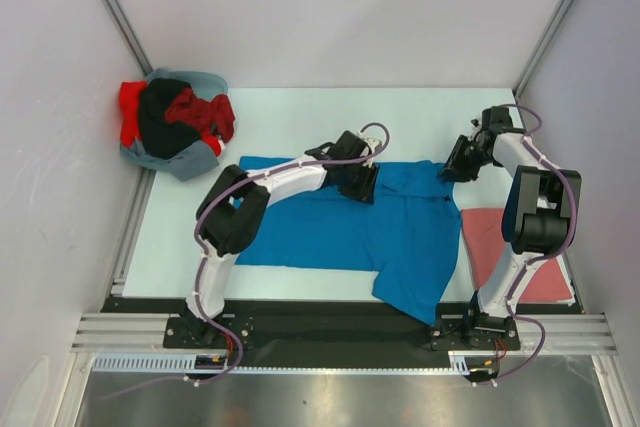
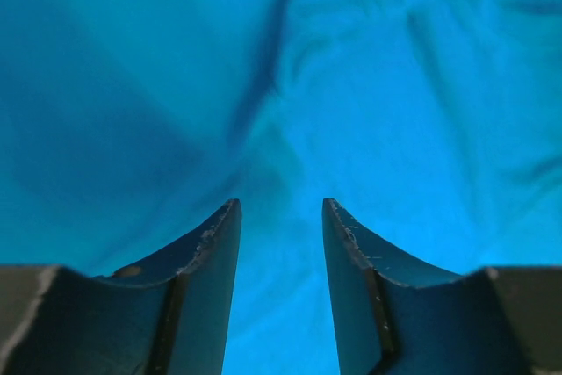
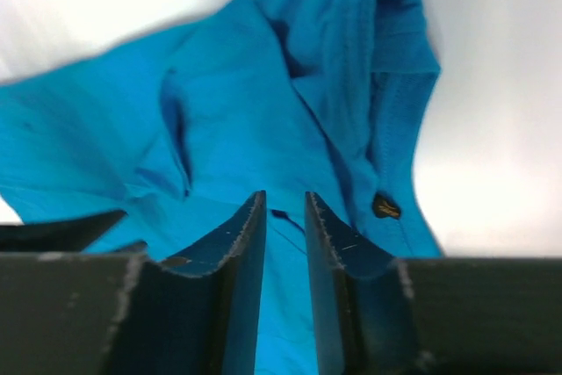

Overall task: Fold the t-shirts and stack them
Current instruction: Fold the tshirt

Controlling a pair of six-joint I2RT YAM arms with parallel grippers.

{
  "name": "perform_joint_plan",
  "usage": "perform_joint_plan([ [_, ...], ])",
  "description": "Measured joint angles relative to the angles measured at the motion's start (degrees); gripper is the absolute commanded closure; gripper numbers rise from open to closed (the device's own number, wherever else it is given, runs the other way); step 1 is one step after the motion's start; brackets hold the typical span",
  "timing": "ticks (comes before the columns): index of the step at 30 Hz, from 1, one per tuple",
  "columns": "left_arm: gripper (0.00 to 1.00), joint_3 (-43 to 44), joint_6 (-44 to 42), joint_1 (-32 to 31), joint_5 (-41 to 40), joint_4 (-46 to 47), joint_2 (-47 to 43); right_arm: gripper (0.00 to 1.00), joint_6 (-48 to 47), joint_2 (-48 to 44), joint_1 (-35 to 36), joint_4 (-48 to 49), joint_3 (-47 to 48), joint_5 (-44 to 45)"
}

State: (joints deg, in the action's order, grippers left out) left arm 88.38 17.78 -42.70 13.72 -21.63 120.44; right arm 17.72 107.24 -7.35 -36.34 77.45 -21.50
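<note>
crosswise, blue t-shirt (image 1: 320, 232), long axis left-right

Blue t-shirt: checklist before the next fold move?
1. Left gripper open over blue t-shirt: ok.
2. Right gripper gripping cloth: cannot tell; jaws narrow, cloth behind.
3. Shirt flat: not ok; creased, far right corner bunched.
4. Shirt fully on table: not ok; near part lies past the edge.
5. Pinkish-red t-shirt flat at right: ok.
6. Pile of other shirts apart from it: ok.
</note>
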Motion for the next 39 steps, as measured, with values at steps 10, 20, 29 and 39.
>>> perform_joint_plan([
  [10, 0.49, 8.9, 0.2, 0.1, -4.5, 0.2, 4.7, 0.60, -1.7, 0.0, 0.0, 0.2, -3.2, 0.3],
  [20, 0.54, 14.5, 1.2, 0.1, -2.6, -0.2, 10.4, 0.61, -2.1, 0.1, 0.0, 0.2, -3.3, 0.3],
  [29, 0.55, 16.4, 1.7, 0.1, -1.4, -0.8, 12.3, 0.59, -3.0, 1.2, 0.0, 0.1, -3.2, 1.1],
  [39, 0.61, 18.0, 3.5, 0.2, 0.7, -0.8, 14.0, 0.59, -4.0, 2.5, -0.1, -0.5, -2.1, 1.9],
])
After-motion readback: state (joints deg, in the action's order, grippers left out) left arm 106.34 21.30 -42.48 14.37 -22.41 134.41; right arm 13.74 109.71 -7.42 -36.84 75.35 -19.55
